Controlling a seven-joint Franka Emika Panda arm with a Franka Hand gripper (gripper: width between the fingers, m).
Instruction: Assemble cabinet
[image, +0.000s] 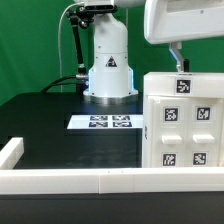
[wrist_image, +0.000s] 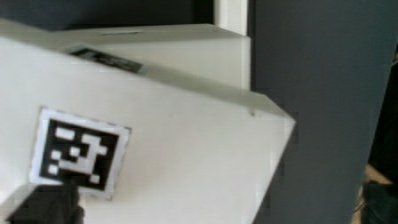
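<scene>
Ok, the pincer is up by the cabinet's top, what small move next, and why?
Probably lower the pincer slightly, straight down, toward the cabinet top edge. It hangs right at that edge and the tagged white face fills the wrist view, but no firm grip shows.

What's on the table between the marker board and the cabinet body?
Nothing: in the exterior view, the marker board runs right up to the edge of the cabinet body.
</scene>
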